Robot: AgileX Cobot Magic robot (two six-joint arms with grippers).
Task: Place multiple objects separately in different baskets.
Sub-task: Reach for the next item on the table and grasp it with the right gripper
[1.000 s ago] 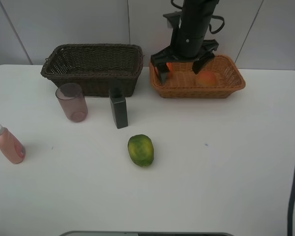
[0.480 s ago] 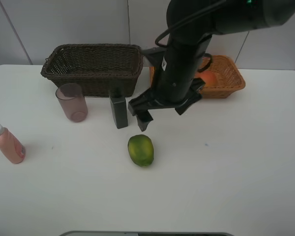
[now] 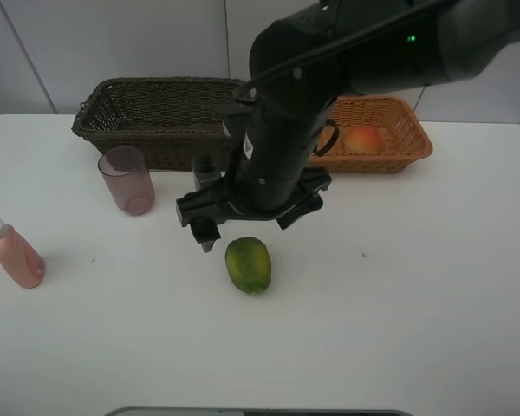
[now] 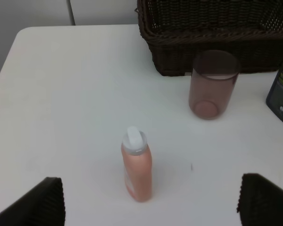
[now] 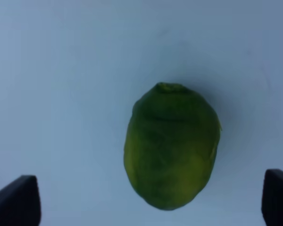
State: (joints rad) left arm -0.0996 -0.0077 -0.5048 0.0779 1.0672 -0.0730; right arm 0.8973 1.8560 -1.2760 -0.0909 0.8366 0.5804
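Baskets: two. The dark brown basket (image 3: pixel 165 117) sits at 11 o'clock on the white table (image 3: pixel 416 312). The light tan basket (image 3: pixel 390 143) sits at 1 o'clock.
Fruits seen: two. The peach (image 3: pixel 362 139) lies inside the light tan basket. The green fruit (image 3: pixel 248 264) lies on the table near the middle.
Bottles: two. The pink bottle (image 3: pixel 13 256) is at 9 o'clock. The dark green bottle (image 4: pixel 280 94) stands just beside the cup, at the cup's 3 o'clock.
Cup: one. The mauve cup (image 3: pixel 126 179) stands open side up at 10 o'clock, close in front of the dark brown basket.
Grippers: two.
Right gripper (image 3: pixel 247 227): spread wide and holding nothing. It hangs right over the green fruit.
Left gripper (image 4: pixel 151 209): spread wide, with nothing in it. The pink bottle is on the table in front of it.
High view only: the light tan basket and the peach. Here the right arm (image 3: pixel 329 69) hides most of the dark green bottle.
Left wrist view only: the left gripper.
Right wrist view only: the green fruit up close between the two fingertips (image 5: pixel 14 202), with neither one touching it.
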